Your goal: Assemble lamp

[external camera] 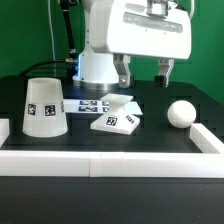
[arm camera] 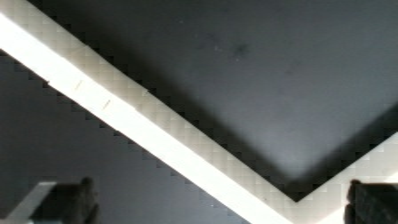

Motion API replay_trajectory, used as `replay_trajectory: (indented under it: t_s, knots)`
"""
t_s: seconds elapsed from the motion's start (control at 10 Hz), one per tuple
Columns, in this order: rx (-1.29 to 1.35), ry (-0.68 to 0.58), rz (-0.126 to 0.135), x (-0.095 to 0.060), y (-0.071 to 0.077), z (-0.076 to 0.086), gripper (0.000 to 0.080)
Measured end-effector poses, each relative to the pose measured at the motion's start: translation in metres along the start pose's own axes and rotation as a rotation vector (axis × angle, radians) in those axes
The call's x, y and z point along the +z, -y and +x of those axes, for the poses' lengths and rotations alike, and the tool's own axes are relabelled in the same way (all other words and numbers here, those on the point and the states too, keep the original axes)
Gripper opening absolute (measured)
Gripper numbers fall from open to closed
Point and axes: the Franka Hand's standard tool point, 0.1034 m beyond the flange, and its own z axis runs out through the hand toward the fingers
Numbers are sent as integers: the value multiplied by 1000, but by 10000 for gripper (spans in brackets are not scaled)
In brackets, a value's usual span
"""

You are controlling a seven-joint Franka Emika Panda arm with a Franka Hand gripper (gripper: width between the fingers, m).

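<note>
White matte plastic: three lamp parts, all lying loose and apart on the black table (external camera: 160,138).

- One cup-like truncated-cone shade (external camera: 45,105), tagged, wide end down, at the exterior view's left.
- One low blocky base (external camera: 117,119), tagged, near the middle.
- One ball bulb (external camera: 180,113), at the exterior view's right.

Just behind the base we note the flat marker board (external camera: 88,104). The two-finger gripper (external camera: 142,80) hangs above the table, its fingers spread and empty. In the wrist view we see long white rails (arm camera: 160,120) meeting at a corner.
</note>
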Motion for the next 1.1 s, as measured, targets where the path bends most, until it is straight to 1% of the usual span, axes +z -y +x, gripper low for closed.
replay_trajectory:
  t_s: [0.6, 0.7, 0.9, 1.0, 1.1]
  knots:
    - [2, 0, -1, -1, 0, -2, 700]
    - [32, 4, -6, -2, 3, -18, 700]
    - [96, 29, -5, -3, 10, -53, 700]
    - [190, 31, -4, -4, 11, -59, 700]
    - [277, 28, -6, -5, 12, -58, 700]
